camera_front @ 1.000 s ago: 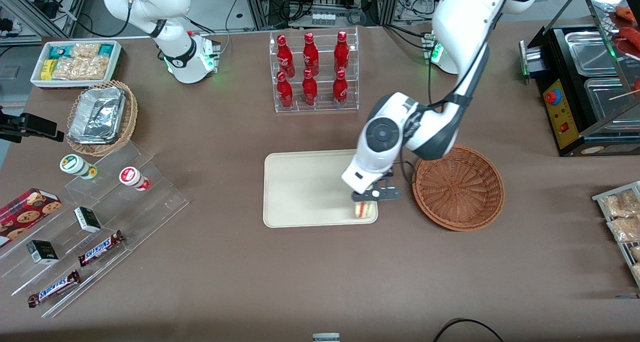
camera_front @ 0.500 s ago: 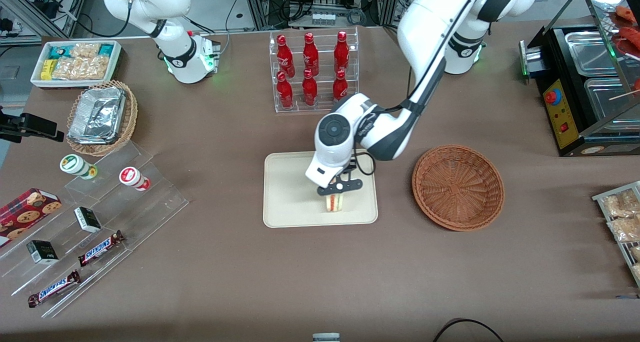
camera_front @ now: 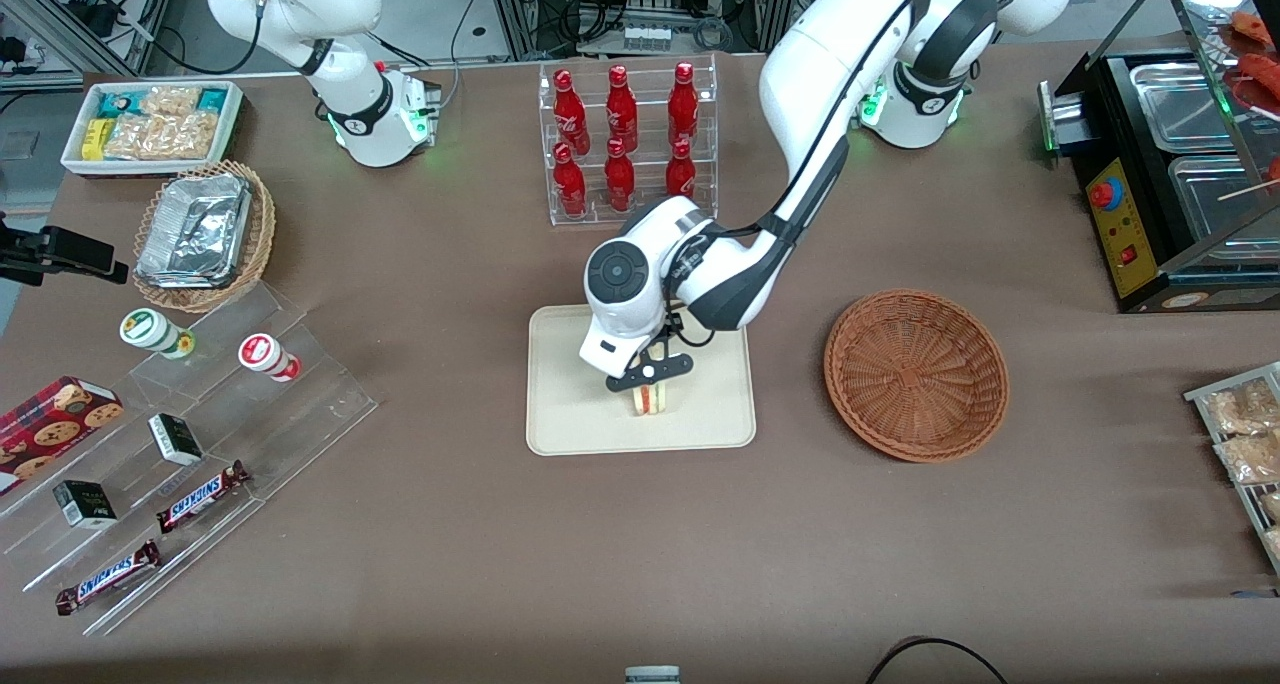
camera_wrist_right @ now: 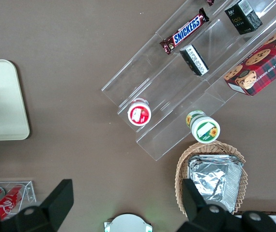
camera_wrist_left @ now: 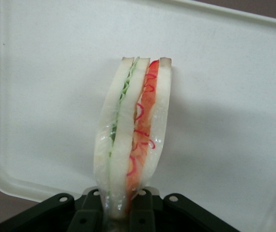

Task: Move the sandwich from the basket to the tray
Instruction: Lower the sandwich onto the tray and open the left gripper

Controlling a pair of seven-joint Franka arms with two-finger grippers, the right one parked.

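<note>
Most of the job is done: my gripper [camera_front: 649,388] is clamping the sandwich [camera_wrist_left: 130,135] over the tray [camera_front: 570,404], basket [camera_front: 915,374] emptied, release remaining.

A mock snack shop set up in a robot lab. The brown counter [camera_front: 500,524] carries shop displays: a clear rack of red bottles [camera_front: 627,141], and toward the parked arm's end from it, stepped clear shelves [camera_front: 190,444] with Snickers bars [camera_front: 200,494] and a cookie box [camera_front: 55,419]. Toward the working arm's end stands a food warmer [camera_front: 1170,174]. Above the rack, cables and equipment frames [camera_front: 640,4] line the counter's edge.
</note>
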